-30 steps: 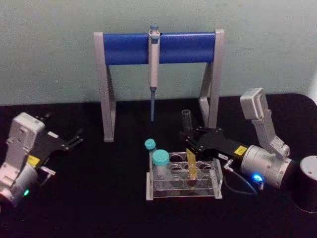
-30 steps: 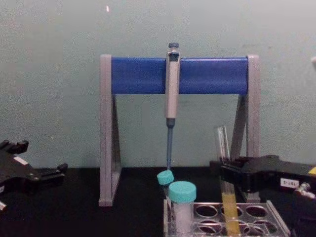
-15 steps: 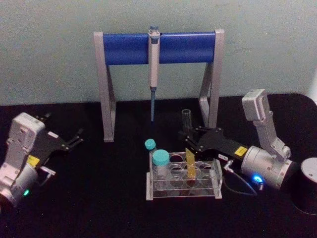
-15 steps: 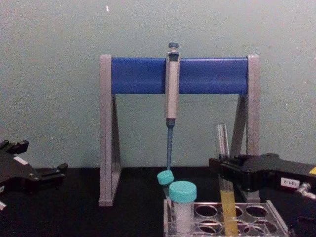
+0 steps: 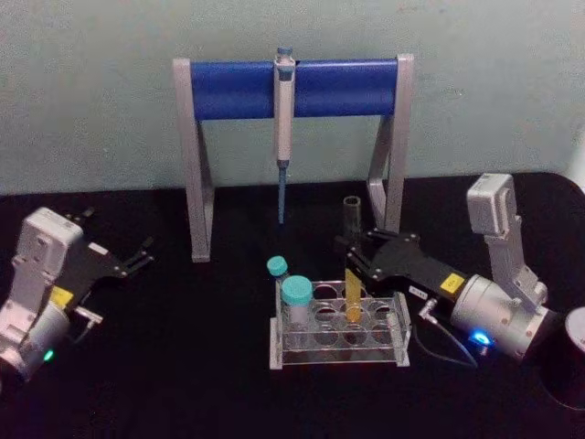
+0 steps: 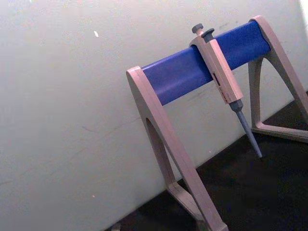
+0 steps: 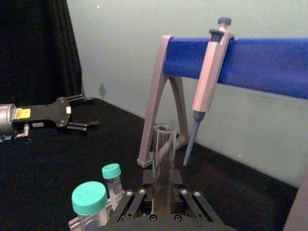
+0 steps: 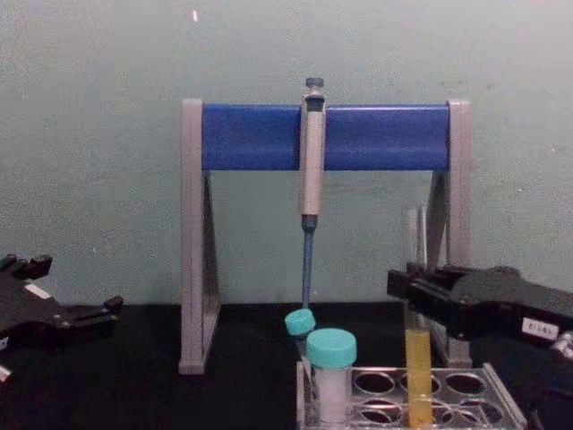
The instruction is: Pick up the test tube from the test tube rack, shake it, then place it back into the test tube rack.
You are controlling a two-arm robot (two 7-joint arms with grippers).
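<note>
I work at a lab bench. In front of me a pipette point(image 5: 283, 110) hangs tip-down from the blue bar of a grey stand point(image 5: 238, 89), which is set against a plain pale wall point(image 5: 91, 91). On the black table point(image 5: 183, 366) sits a clear rack point(image 5: 338, 346) with rows of round holes. It holds two teal-capped tubes point(image 5: 296, 297) and a tall, open glass test tube point(image 5: 353, 297) with yellow liquid in its lower part.

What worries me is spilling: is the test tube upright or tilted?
Upright. In the chest view the test tube stands vertical, clamped by the right gripper, its lower end down in the test tube rack.
</note>
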